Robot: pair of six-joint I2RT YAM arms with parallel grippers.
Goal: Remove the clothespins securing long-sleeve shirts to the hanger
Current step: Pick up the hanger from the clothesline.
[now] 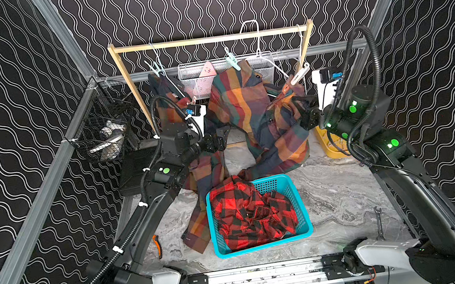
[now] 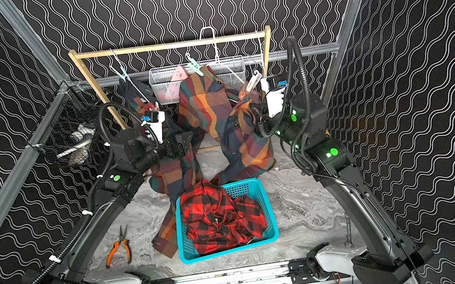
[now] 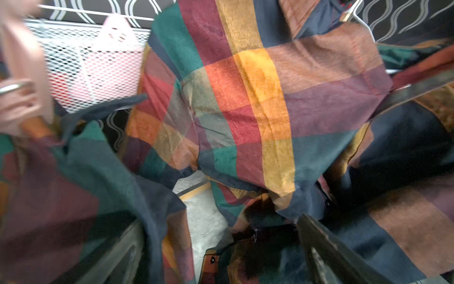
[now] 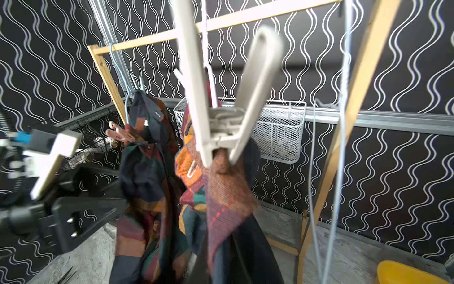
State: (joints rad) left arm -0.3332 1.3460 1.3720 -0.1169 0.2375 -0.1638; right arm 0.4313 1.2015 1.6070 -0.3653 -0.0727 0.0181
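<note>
Four in view, all clipped on: mint clothespin (image 1: 158, 67) at the top of the left plaid shirt (image 1: 166, 109), pink clothespin (image 4: 118, 134) lower on the same shirt, second mint clothespin (image 1: 233, 62) on one shoulder of the centre plaid shirt (image 1: 241, 101), cream clothespin (image 1: 300, 74) on its other shoulder, clamped over cloth and white hanger wire. Both plaid shirts hang from the wooden rail (image 1: 205, 39) and trail onto the marble tabletop (image 1: 335, 194). The red-and-black shirt (image 1: 252, 212) lies bunched in the teal basket (image 1: 301, 202). Right arm: elbow high, wrist turned inward and tilted up. Right gripper (image 1: 298, 104) sits just below the cream clothespin with its jaws closed. Shirt cloth runs down to them in the wrist view, but I can't tell whether any is pinched. Left arm: forearm raised, wrist level and pointing across toward the centre. Left gripper (image 1: 224, 138) sits between the two plaid shirts, spread wide and holding nothing. In the blurred wrist view its fingers (image 3: 326, 250) are well apart, with cloth draped against them. Behind the rail is a white mesh basket (image 1: 257, 63). Orange-handled pliers (image 2: 118, 247) and a wrench (image 1: 378, 221) lie on the table near the arm bases.
</note>
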